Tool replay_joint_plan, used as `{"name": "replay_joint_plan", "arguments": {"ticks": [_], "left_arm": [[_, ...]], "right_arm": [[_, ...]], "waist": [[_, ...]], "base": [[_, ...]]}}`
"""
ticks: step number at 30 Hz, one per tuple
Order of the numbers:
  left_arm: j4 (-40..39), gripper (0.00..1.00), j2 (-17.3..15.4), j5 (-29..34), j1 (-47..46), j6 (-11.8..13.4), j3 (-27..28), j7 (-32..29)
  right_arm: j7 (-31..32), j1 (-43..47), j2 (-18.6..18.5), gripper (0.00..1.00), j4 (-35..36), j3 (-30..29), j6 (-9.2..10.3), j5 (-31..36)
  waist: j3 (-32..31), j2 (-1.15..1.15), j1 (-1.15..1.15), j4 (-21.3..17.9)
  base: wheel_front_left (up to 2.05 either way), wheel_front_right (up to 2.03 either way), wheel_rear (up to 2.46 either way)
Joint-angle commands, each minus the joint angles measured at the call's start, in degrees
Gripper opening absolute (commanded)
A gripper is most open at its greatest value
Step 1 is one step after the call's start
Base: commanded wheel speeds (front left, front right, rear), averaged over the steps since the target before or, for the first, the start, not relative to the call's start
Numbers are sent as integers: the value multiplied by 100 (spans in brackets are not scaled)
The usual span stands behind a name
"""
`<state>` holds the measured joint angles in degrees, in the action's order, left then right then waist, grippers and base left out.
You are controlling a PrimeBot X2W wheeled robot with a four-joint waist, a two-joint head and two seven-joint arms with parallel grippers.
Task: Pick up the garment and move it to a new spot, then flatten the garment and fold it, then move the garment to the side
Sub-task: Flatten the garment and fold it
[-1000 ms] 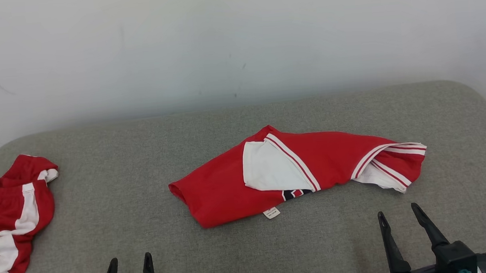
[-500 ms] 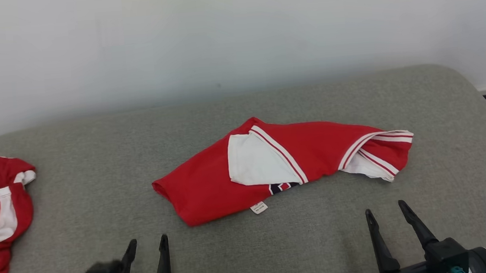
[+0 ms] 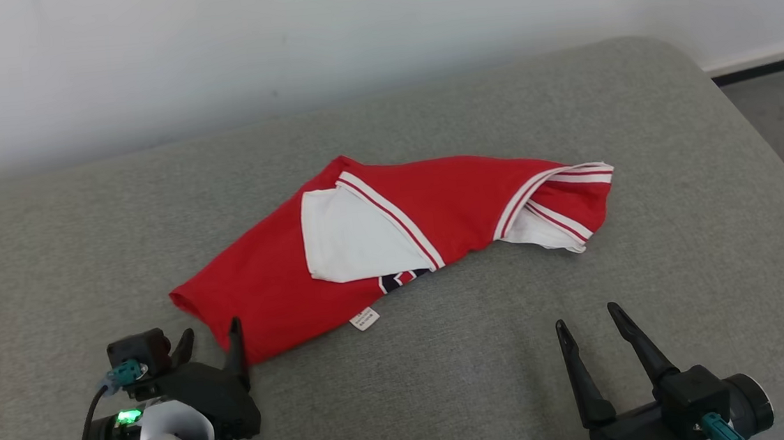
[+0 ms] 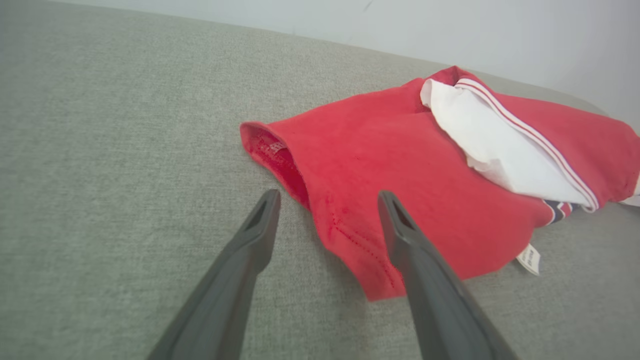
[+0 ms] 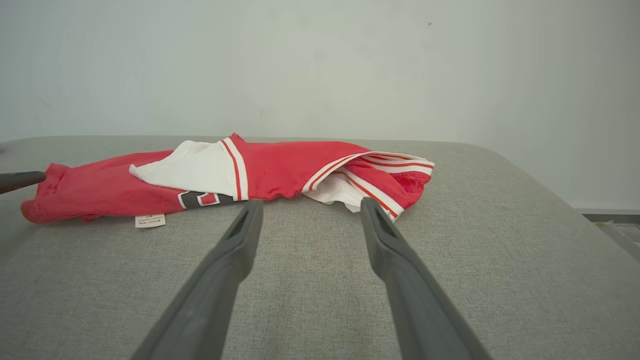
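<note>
Garment [image 3: 392, 248] is lying crumpled at the centre of the grey counter [image 3: 682, 260]. It is a red jersey with a white panel folded over the top, its striped trim [image 3: 572, 199] is bunching at the 3 o'clock end, and its care label [image 3: 365, 318] is poking out at the near edge.

Cloth is looking thin, soft and light. Judging it will be sagging and trailing if lifted from one point, so two spread holds on the hem are looking best.

Left pincer [image 3: 210, 332] is sitting at 7 o'clock, fingers apart and gripping nothing. It is straddling the red hem corner [image 4: 350, 240], and contact is unclear.

Right pincer [image 3: 585, 317] is waiting at 5 o'clock, also spread and empty, well short of the cloth.

Nothing is blocking either approach. The pale wall [image 3: 211, 52] is running along 12 o'clock, and the counter is dropping away to the floor [image 3: 775, 113] at 2 o'clock.
</note>
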<state>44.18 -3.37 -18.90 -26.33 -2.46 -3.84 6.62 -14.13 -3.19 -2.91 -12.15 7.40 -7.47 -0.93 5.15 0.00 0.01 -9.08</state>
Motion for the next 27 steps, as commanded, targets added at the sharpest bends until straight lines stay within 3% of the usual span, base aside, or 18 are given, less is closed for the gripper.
{"name": "replay_joint_plan", "arguments": {"ticks": [1,8,9,10,18,27], "left_arm": [[109,100,-40,-37,-104,40,27,17],[602,100,-90,-88,-417,104,44,36],[702,45,-106,-91,-479,97,28,66],[752,0,-117,-58,-510,83,-6,89],[469,0,-223,-16,-889,33,13,690],[153,0,-585,280,-1781,-37,-210,728]], "right_arm": [[-32,-51,4,100,-18,20,-3,-46],[-58,-109,5,100,-59,83,-3,-108],[-68,-127,5,100,-84,89,-3,-100],[-73,-133,5,100,-95,89,-3,-104],[-102,-159,4,100,-85,66,-3,-137],[-106,-303,4,100,-87,304,-3,-157]], "waist": [[215,0,-1,-229],[314,0,-1,-340],[324,0,-1,-346],[325,0,-1,-344],[394,0,-1,-272],[661,0,-1,-442]], "base": [[0,0,0],[0,0,0],[0,0,0],[0,0,0],[0,0,0],[0,0,0]]}}
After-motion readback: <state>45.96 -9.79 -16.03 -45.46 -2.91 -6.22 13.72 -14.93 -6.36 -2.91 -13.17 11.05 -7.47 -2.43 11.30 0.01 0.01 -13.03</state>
